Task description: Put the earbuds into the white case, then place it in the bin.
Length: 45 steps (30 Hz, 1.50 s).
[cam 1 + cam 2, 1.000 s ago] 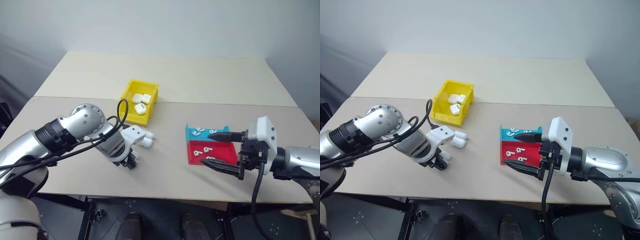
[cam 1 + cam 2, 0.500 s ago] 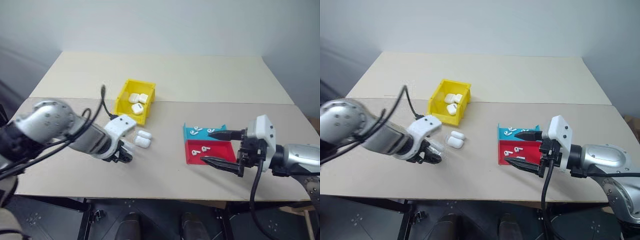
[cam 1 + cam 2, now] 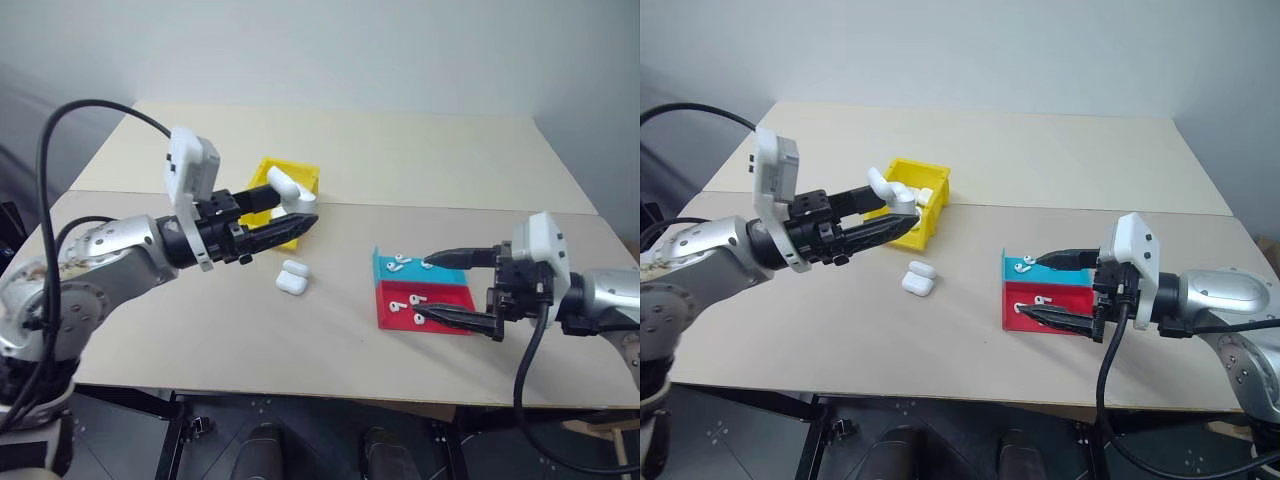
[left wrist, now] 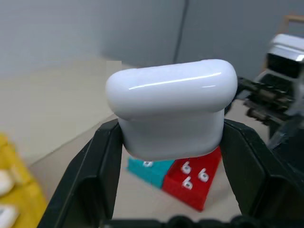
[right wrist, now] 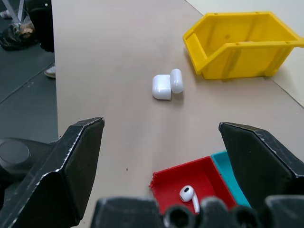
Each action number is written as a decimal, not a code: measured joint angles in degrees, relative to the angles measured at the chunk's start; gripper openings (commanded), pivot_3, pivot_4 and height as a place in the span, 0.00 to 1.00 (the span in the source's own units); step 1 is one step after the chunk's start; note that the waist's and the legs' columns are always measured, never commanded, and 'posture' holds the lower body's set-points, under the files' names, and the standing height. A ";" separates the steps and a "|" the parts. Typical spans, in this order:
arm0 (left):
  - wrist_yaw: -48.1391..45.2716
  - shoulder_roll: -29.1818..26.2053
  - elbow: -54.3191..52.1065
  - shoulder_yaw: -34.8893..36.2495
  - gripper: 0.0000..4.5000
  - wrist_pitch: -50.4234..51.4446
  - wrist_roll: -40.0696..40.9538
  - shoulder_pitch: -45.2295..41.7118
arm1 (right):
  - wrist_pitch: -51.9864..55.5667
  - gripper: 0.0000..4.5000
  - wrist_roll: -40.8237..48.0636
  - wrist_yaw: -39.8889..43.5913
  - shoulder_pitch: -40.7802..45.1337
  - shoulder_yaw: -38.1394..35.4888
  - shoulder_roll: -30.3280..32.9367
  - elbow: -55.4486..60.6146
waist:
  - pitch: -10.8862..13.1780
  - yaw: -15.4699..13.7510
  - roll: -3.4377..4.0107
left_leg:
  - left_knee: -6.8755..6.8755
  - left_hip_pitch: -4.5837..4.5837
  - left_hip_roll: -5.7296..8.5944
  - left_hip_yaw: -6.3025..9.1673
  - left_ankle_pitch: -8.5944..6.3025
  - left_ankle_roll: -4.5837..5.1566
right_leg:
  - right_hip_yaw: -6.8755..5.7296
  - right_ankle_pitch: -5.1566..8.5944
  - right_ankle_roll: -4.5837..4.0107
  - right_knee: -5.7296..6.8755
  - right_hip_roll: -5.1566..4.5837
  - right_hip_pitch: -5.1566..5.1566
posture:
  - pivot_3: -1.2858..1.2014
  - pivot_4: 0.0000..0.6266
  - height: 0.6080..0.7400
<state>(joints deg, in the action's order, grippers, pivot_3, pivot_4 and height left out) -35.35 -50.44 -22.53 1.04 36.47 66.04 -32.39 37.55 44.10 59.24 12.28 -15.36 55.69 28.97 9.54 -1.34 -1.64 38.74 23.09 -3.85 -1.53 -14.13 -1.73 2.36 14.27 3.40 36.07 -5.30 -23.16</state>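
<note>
a pale table (image 3: 1040, 160). the left gripper (image 3: 908, 218) holds a white case (image 3: 886, 187) in front of a yellow bin (image 3: 925, 210). an open case (image 3: 917, 279) lies on the table. the right gripper (image 3: 1035, 290), spread wide, hovers over teal (image 3: 1025, 270) and red (image 3: 1025, 303) trays holding earbuds (image 3: 1042, 298).

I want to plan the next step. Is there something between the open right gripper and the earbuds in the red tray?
Nothing visible blocks it. The right gripper is open right at the red tray, with the earbuds lying uncovered inside.
</note>
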 measured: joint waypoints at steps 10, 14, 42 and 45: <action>-29.40 16.05 12.29 -3.44 0.62 -14.90 -14.56 -3.55 | 2.04 1.00 -1.99 0.84 3.72 2.06 6.16 -3.54 | 0.00 0.65 0.01 | 0.10 0.08 0.00 0.02 -0.04 0.08 | 0.01 -0.02 0.05 0.01 0.00 -0.03 | 0.52 0.24 1.00; -35.29 18.16 11.96 -4.26 0.62 -18.68 -17.54 -3.00 | 3.80 1.00 -3.79 2.21 6.33 5.22 10.31 -4.84 | -0.01 1.00 0.04 | 0.10 0.06 -0.02 0.01 -0.05 0.10 | 0.04 -0.02 0.06 0.02 0.00 -0.03 | 0.52 0.24 1.00; -40.44 21.78 6.52 -5.47 0.62 -21.49 -24.44 3.71 | 2.97 0.64 -37.90 13.69 28.42 45.75 4.80 -16.34 | -0.01 1.77 0.05 | 0.13 0.09 -0.06 0.03 -0.06 0.12 | 0.01 -0.02 0.07 0.10 0.02 -0.12 | 0.52 0.24 1.00; -39.33 21.65 4.91 -5.45 0.62 -21.07 -24.39 4.66 | 2.61 0.64 -39.62 14.04 28.56 45.84 2.87 -17.88 | -0.01 1.95 0.05 | 0.13 0.08 -0.06 0.03 -0.06 0.12 | 0.02 -0.02 0.07 0.11 0.03 -0.11 | 0.52 0.24 1.00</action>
<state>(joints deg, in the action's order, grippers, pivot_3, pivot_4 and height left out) -74.68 -28.79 -17.62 -4.42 15.40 41.65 -27.74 40.16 4.48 73.29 40.85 30.48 58.56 11.09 9.53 0.61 -1.59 38.87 23.17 -3.91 -1.49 -14.20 -1.61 2.38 14.25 3.47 36.17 -5.27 -23.27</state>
